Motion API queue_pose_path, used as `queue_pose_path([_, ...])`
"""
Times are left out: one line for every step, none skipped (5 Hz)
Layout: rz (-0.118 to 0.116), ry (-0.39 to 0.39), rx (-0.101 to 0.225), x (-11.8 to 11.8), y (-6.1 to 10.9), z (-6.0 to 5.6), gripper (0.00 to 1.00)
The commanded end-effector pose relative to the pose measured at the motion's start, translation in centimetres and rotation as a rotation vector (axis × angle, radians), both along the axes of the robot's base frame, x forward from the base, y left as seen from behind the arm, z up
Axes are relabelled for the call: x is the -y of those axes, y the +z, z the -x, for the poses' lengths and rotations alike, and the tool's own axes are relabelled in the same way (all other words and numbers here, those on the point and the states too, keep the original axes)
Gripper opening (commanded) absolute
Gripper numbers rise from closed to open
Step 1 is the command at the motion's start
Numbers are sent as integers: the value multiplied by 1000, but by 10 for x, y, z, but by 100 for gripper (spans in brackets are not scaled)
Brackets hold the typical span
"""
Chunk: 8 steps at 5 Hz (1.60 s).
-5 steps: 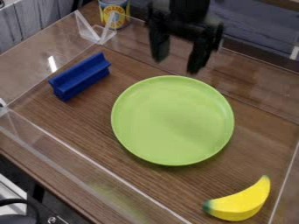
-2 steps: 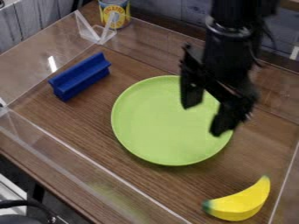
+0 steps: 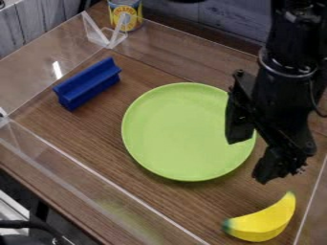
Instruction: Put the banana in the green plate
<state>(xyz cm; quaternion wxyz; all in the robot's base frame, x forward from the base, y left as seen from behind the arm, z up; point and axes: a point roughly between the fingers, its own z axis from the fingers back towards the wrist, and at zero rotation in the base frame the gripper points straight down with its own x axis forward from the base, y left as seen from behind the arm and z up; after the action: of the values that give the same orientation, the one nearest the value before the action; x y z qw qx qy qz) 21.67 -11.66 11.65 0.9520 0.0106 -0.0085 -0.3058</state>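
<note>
The banana point(image 3: 265, 220) is a stubby yellow toy with a dark greenish tip, lying on the wooden table near the front right corner. The green plate point(image 3: 179, 134) is large, round and lime green, and it lies bare in the middle of the table. My black gripper point(image 3: 258, 148) hangs over the plate's right rim, above and behind the banana. Its two fingers point(image 3: 238, 117) stand wide apart with nothing between them. The gripper covers part of the plate's right edge.
A blue rectangular block point(image 3: 87, 82) lies at the left. A yellow can point(image 3: 122, 14) stands at the back left, beside a clear plastic piece point(image 3: 99, 33). Clear acrylic walls point(image 3: 76, 177) fence the table along the front and left.
The gripper has travelled from the back of the table forward and to the right, across the plate toward the banana, staying open. Nothing else moved.
</note>
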Motion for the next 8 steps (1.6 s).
queue_pose_path([18, -40, 56, 3, 11, 2, 100])
queue_pose_path([23, -123, 67, 16, -4, 7, 100])
queue_pose_path([28, -224, 74, 31, -27, 12, 100])
queue_pose_path([31, -252, 82, 38, -44, 13, 100])
queue_pose_path([34, -259, 91, 39, -56, 14, 100])
queue_pose_path([40, -211, 98, 40, -65, 13, 100])
queue_pose_path([42, -165, 102, 40, -72, 12, 100])
queue_pose_path([38, -184, 101, 36, -71, 7, 0])
